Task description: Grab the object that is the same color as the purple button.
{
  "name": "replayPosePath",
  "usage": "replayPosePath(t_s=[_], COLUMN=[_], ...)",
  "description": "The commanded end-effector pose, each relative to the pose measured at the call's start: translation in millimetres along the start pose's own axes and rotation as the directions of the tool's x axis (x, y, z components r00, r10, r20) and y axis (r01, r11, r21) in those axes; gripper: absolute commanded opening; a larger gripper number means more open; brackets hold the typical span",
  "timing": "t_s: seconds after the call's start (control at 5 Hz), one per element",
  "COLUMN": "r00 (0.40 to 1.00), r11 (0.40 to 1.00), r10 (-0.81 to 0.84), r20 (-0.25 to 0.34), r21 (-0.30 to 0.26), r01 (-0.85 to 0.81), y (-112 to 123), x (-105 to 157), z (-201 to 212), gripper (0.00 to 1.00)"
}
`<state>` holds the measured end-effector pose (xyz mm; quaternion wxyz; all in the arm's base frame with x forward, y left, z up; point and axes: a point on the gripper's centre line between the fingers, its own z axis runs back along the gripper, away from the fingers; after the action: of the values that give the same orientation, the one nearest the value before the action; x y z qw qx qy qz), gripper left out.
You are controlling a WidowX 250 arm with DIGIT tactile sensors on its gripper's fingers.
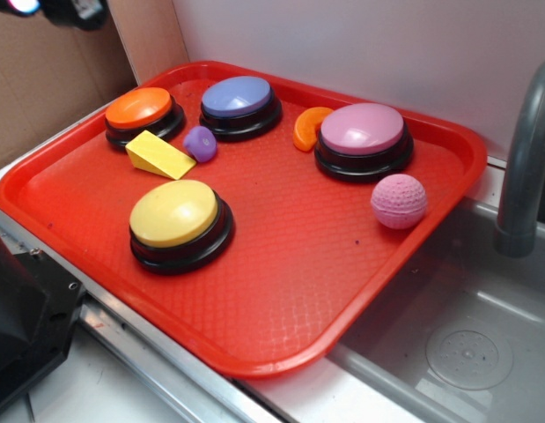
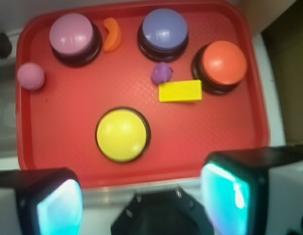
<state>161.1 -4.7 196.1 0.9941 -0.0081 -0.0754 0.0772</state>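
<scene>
The gripper (image 2: 141, 196) is hovering with jaws spread wide and empty; the small purple lump (image 2: 161, 73) is lying well ahead, beyond the yellow button (image 2: 122, 134), slightly right of centre.

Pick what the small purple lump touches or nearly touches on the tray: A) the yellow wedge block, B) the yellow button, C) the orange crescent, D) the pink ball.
A: the small purple lump sits right against the yellow wedge block, just in front of the purple button.
</scene>
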Motion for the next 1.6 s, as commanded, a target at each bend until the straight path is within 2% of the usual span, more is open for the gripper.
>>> replayPosePath(t_s=[0.0,0.2,0.4,0.8,1.0,1.2,1.4], r00=[0.995,0.986,0.980,0.975,0.967,0.969,0.973], r11=[0.995,0.984,0.979,0.959,0.953,0.950,0.958], r10=[0.083,0.140,0.162,0.196,0.239,0.244,0.229], r20=[0.057,0.089,0.114,0.108,0.083,0.048,0.036], r21=[0.042,0.098,0.106,0.188,0.170,0.188,0.171], r01=[-0.086,-0.148,-0.174,-0.214,-0.250,-0.249,-0.231], y=[12,9,15,36,53,57,51], x=[48,60,73,88,92,93,93], z=[-56,-89,-117,-149,-161,-175,-177], gripper=[1.00,1.00,1.00,1.00,1.00,1.00,0.81])
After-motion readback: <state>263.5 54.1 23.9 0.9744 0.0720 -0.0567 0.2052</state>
